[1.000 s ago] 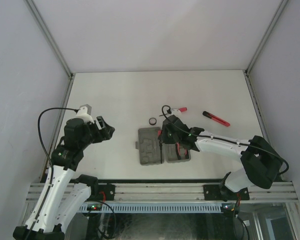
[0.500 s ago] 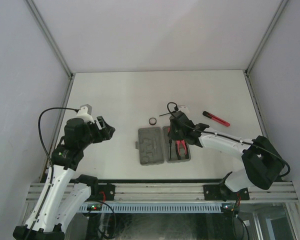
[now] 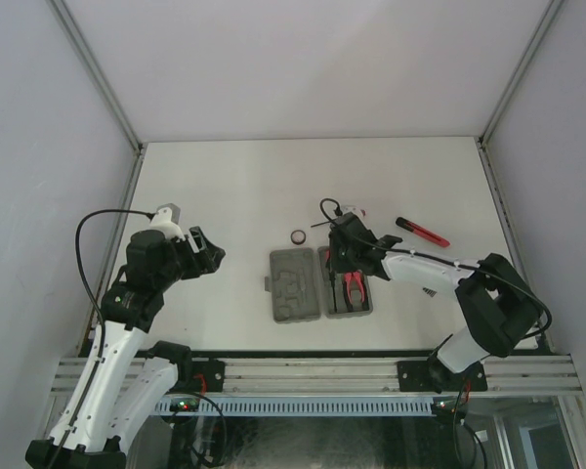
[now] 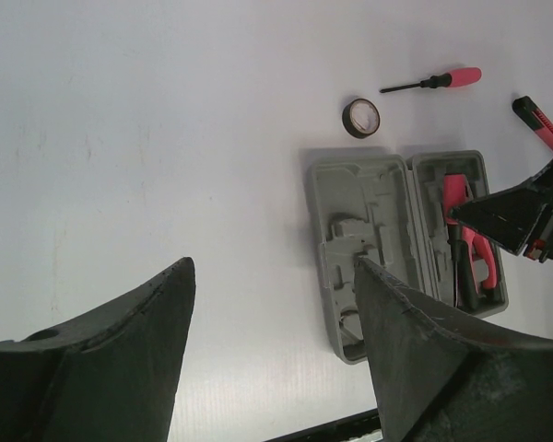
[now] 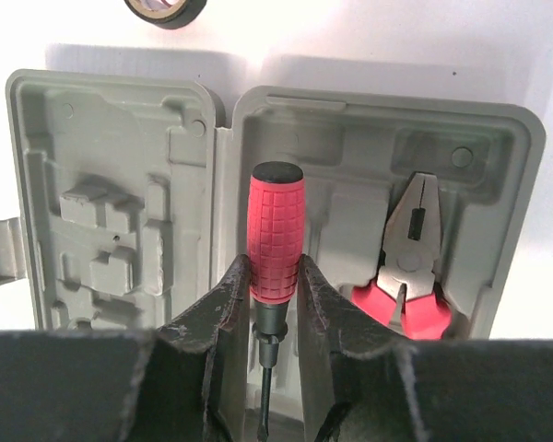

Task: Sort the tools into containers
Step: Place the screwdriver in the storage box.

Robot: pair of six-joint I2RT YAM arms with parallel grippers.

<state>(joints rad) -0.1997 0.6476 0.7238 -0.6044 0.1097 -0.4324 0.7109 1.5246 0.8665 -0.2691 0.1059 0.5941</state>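
Wrist cam: right gripper pinches screwdriver handle (hidden from top cam).

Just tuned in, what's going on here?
The right pincer grips a red-handled screwdriver over the right half of the open grey case, where the pliers already lie. The left pincer hangs open and empty. A second screwdriver, a black ring and a red-black stick tool lie on the table beyond it.
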